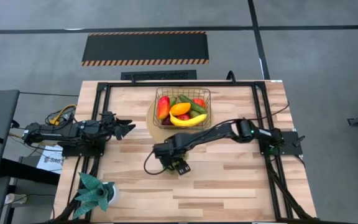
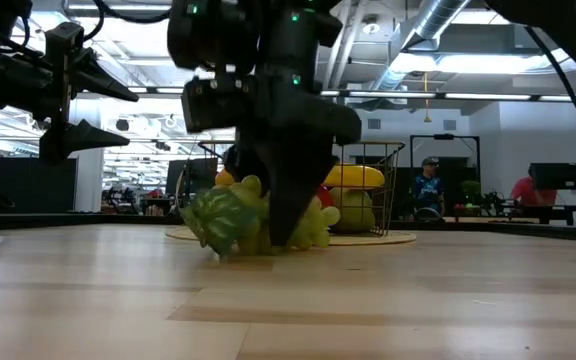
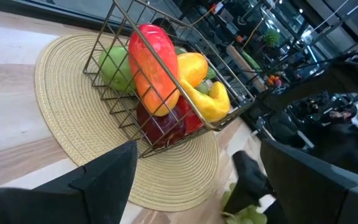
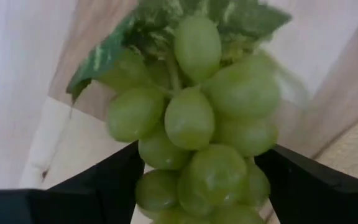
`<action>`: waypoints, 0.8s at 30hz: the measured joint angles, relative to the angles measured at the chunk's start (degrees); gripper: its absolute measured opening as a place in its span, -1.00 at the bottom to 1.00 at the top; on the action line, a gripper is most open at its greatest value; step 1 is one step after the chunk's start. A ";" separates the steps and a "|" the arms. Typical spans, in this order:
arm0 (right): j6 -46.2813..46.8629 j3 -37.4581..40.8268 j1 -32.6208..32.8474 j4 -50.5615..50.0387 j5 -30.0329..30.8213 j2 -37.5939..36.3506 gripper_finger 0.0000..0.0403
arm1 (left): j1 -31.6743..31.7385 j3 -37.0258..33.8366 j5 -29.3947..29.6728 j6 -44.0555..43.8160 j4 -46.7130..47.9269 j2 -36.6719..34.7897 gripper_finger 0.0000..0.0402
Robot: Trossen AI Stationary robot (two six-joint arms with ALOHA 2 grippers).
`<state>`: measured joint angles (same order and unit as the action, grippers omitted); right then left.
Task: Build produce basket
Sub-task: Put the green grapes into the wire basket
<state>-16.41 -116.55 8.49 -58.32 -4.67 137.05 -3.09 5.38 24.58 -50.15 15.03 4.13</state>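
Observation:
A bunch of green grapes point(image 4: 191, 118) with a leaf at its stem end lies on the wooden table, near of the basket, and also shows in the low view point(image 2: 243, 222). My right gripper point(image 1: 178, 165) reaches down over it and is shut on it. The dark wire basket point(image 1: 205, 93) stands on a round tan mat point(image 1: 151, 121) at the table's far middle. It holds a red-orange mango point(image 3: 157, 68), a yellow banana point(image 1: 188, 120), an orange, red apples and green pieces. My left gripper point(image 1: 129, 129) is open and empty, left of the basket, above the table. My right gripper pinches the grape bunch between its two fingers, at the end away from the leaf point(image 4: 194, 177). One finger point(image 4: 104, 183) is on each side of the cluster. The fingers come from above, pointing down point(image 2: 286, 215). The bunch's underside is on the table.
A teal spiky-leaved potted plant point(image 1: 95, 191) stands at the table's near left corner. Bare table lies near of the grapes and to the right. People show in the room beyond the table's far edge point(image 2: 428, 185).

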 joint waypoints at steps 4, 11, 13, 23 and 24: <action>0.01 -0.02 0.01 -0.11 -0.39 1.15 0.58 | 0.00 0.01 -0.07 0.02 0.02 0.00 0.63; 0.91 -0.24 0.25 0.11 -0.92 -1.77 0.31 | 0.00 -0.01 -0.18 0.28 0.03 0.01 0.63; 0.94 -0.38 0.19 0.23 -1.12 -4.01 0.17 | 0.00 0.01 -0.17 0.46 0.03 0.00 0.63; 0.94 -0.48 -6.43 0.12 3.04 -18.11 -0.31 | 0.00 0.01 -0.22 0.46 0.04 0.01 0.63; 0.94 -0.50 -7.79 0.35 4.66 -19.51 -0.31 | 0.00 0.00 -0.22 0.46 0.04 0.00 0.63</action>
<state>-15.46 -117.05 0.70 -57.97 -0.01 117.54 -3.09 5.38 24.36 -49.69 15.07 4.14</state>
